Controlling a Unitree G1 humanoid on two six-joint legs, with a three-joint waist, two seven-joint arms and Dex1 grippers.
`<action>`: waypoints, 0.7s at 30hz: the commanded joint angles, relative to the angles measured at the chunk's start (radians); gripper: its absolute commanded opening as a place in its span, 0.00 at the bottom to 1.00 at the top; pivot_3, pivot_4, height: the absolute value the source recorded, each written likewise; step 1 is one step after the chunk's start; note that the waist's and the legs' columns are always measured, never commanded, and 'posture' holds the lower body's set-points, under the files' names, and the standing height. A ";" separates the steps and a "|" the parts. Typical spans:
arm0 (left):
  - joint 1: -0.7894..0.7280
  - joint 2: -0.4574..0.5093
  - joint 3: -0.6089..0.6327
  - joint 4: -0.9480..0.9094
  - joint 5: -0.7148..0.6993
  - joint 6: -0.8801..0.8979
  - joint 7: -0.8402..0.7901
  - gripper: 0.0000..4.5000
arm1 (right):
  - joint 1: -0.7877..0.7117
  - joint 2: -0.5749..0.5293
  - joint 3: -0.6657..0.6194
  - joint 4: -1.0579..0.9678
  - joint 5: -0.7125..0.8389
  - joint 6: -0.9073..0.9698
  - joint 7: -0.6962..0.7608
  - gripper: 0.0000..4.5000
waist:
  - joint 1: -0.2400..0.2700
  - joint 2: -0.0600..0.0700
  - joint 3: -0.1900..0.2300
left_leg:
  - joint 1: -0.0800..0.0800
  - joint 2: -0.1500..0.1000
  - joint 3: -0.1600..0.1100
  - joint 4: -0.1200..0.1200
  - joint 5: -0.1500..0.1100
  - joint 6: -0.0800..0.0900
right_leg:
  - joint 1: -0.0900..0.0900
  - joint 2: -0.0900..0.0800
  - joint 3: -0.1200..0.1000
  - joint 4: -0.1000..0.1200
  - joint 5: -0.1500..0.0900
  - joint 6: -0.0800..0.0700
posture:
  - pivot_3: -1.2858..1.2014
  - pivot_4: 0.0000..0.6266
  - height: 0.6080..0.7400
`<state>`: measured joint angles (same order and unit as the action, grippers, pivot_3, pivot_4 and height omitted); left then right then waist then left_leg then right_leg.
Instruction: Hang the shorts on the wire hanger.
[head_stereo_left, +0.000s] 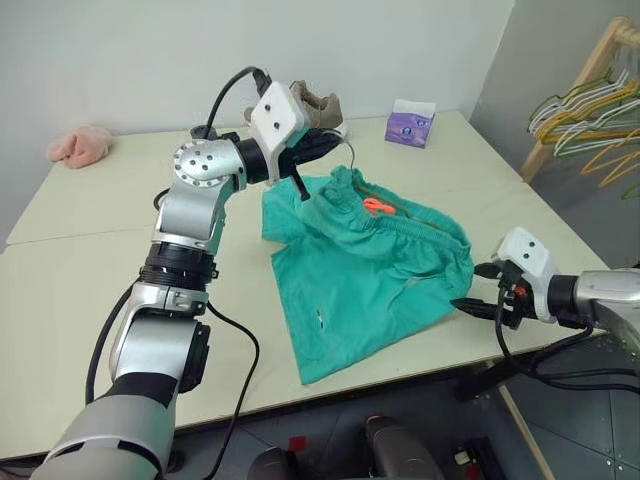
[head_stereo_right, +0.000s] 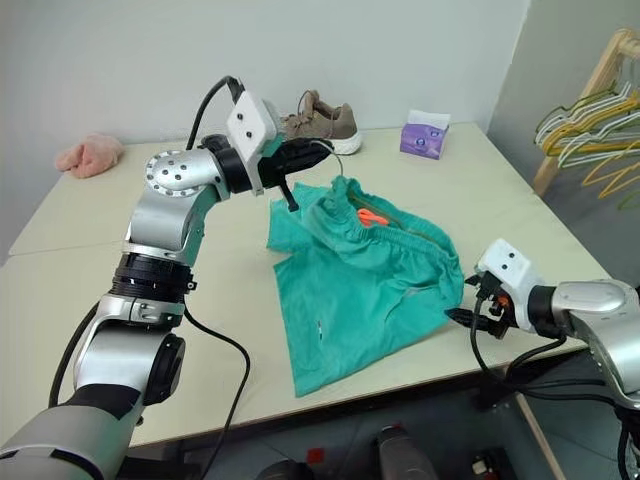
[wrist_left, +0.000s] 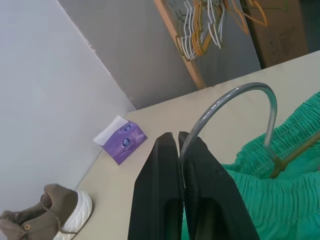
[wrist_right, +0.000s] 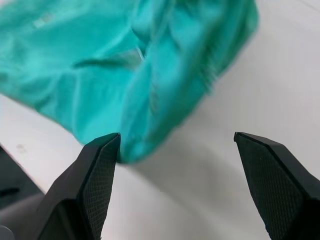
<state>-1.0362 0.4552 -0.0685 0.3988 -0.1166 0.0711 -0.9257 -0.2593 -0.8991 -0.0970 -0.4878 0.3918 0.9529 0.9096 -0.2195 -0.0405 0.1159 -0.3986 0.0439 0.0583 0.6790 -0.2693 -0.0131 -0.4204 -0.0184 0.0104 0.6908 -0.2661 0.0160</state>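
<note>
Far left corner of the bench (head_stereo_left: 60, 215): pink plush (head_stereo_left: 80, 146). Left gripper (wrist_left: 179, 150), jaws clamped on the hanger (wrist_left: 240, 97) hook, raised above mid-bench, shoe (head_stereo_right: 322, 122) behind. Shorts (head_stereo_left: 365, 265) draped over the hanger, waistband up by the hook, legs trailing onto the bench toward the near edge; long axis far-to-near. Right gripper (wrist_right: 175, 145), jaws wide and empty, just beside the shorts' right hem at the right edge, nearer arm for tugging fabric straight. Tissue box (head_stereo_left: 410, 127) far right.
</note>
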 joint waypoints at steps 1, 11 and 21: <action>-0.051 0.012 0.023 -0.042 -0.019 -0.009 -0.001 0.00 | -0.078 0.029 0.024 0.003 -0.010 -0.009 -0.067 0.86 | -0.006 0.000 0.000 | 0.000 0.000 0.000 0.000 0.000 0.000 | 0.000 0.000 0.000 0.000 0.000 0.000 | 0.40 0.09 1.00; -0.048 0.062 -0.003 -0.020 0.034 -0.098 -0.021 0.00 | -0.125 -0.028 0.039 0.055 0.015 -0.018 -0.029 0.66 | -0.004 0.001 -0.001 | 0.000 -0.001 0.001 0.000 0.000 0.000 | 0.000 -0.001 0.001 -0.001 0.000 0.000 | 0.41 0.09 1.00; -0.034 0.093 -0.021 -0.003 0.076 -0.174 -0.031 0.00 | -0.176 -0.001 0.032 0.092 0.053 -0.024 -0.045 0.01 | -0.004 0.001 -0.001 | 0.000 -0.001 0.001 0.000 0.000 0.000 | 0.000 -0.001 0.001 -0.001 0.000 0.000 | 0.41 0.09 1.00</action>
<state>-1.0574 0.5297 -0.0953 0.4045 -0.0485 -0.0723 -0.9569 -0.4150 -0.8930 -0.0346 -0.3854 0.4316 0.9463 0.8660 -0.2235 -0.0393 0.1153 -0.3989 0.0432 0.0592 0.6787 -0.2693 -0.0131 -0.4208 -0.0190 0.0114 0.6902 -0.2661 0.0161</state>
